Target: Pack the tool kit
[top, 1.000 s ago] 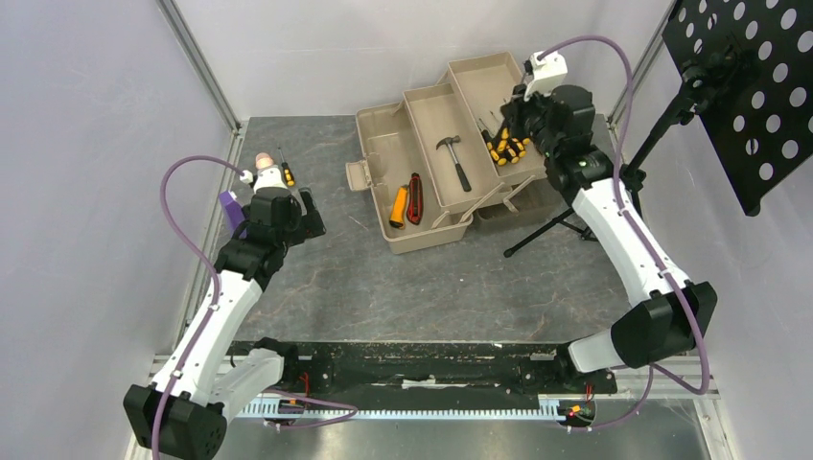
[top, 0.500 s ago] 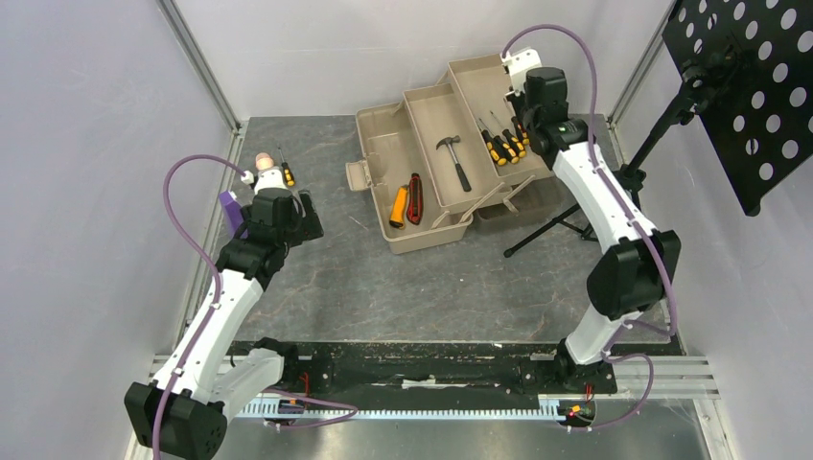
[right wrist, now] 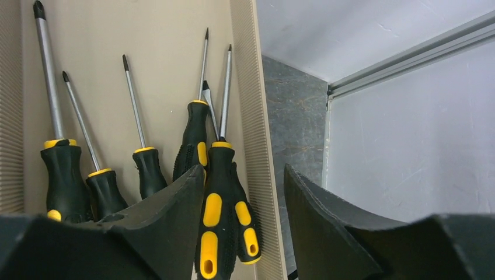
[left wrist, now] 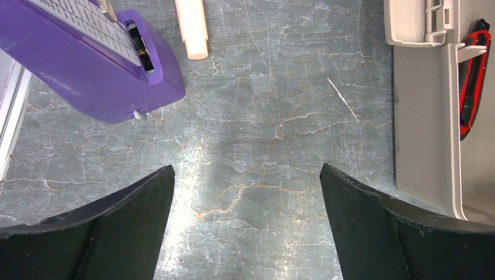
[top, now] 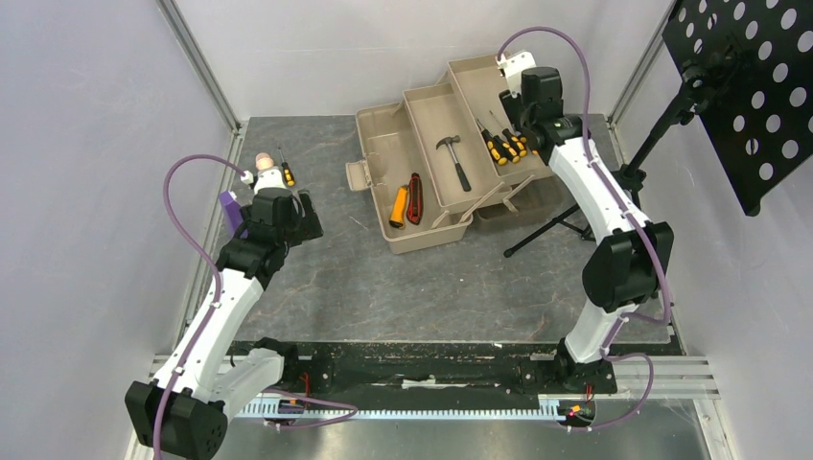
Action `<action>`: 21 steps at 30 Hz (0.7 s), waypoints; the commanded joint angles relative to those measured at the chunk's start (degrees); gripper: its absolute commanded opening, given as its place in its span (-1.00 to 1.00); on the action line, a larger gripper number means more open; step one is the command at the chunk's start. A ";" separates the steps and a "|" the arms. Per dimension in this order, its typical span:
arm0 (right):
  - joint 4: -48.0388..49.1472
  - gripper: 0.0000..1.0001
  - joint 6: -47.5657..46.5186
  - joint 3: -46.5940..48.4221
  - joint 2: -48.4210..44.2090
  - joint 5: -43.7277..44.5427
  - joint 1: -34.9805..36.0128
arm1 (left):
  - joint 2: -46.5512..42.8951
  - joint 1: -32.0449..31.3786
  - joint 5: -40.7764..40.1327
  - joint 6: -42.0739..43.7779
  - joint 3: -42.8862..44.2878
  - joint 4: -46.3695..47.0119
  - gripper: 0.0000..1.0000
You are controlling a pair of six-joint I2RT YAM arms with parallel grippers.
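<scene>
— Screwdrivers (right wrist: 219, 221)?
— Lying in the far-right tray (top: 475, 81) of the toolbox (top: 383, 153), at the back of the table (top: 383, 278).
— Right arm (top: 599, 201)?
— Stretched out over that tray, jaws partly open, gripping nothing.
— Left arm (top: 225, 297)?
— Bent low beside the purple block (left wrist: 87, 64), jaws wide above the table.

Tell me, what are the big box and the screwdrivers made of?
The toolbox looks like plastic. It is tan and matte, with fine moulded ridges along its tray walls. The screwdrivers have thin, shiny grey shafts, most likely steel. Their black-and-yellow handles have a bumpy grip, so they are probably rubbery plastic, though the look alone can't settle that.
</scene>
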 commanded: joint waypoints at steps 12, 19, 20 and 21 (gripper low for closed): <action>13.50 0.19 9.50 -20.94 -23.90 -10.99 -0.10 | 0.20 0.31 0.12 1.37 0.05 1.22 0.99; 30.20 0.35 19.02 -42.79 -40.69 -25.84 -0.20 | 6.68 0.87 2.14 0.14 4.86 -1.10 0.99; 33.47 0.36 20.78 -45.99 -43.11 -27.01 -0.18 | 8.23 1.26 2.10 -0.10 6.45 -1.73 0.99; 36.68 0.37 23.21 -49.86 -46.12 -27.80 -0.14 | 10.20 1.64 1.87 -0.27 7.88 -2.02 0.99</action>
